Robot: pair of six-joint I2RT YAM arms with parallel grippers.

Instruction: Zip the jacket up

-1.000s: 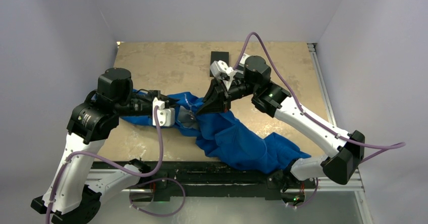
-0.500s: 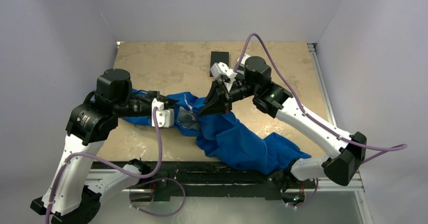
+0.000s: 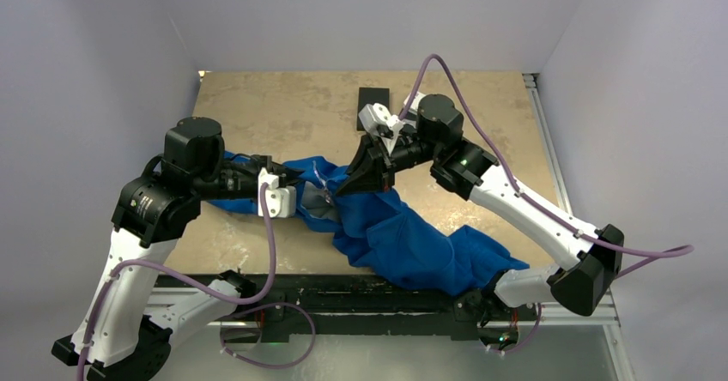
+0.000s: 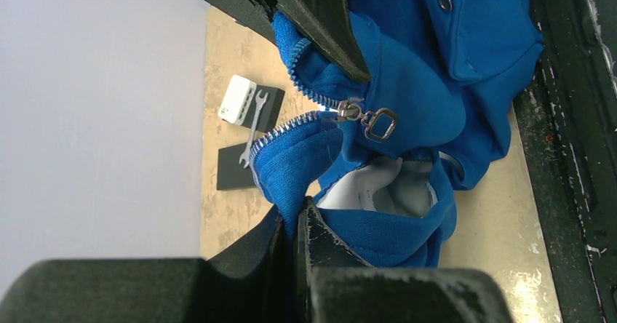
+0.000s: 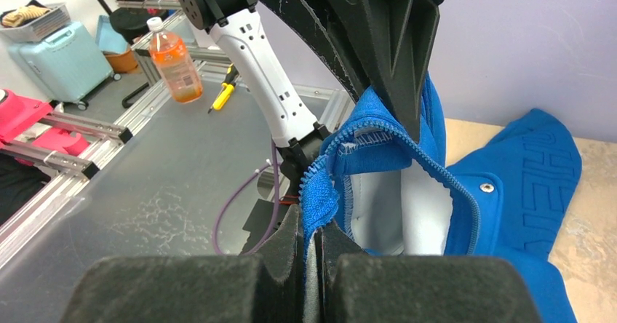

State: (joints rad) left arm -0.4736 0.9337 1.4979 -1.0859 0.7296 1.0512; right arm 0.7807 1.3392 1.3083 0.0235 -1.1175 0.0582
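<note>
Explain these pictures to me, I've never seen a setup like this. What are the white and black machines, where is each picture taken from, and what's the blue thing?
These are two robot arms bolted at the near edge of a table. The wide picture comes from a fixed camera above and behind them; the other two come from a camera on each wrist, with that arm's own black fingers at the bottom. The blue thing is a jacket lying on the table. The left gripper and the right gripper are both shut on its front opening, one on each side of the zipper. In the left wrist view the silver zipper slider sits where the two rows of teeth meet. A wrench lies farther back.
</note>
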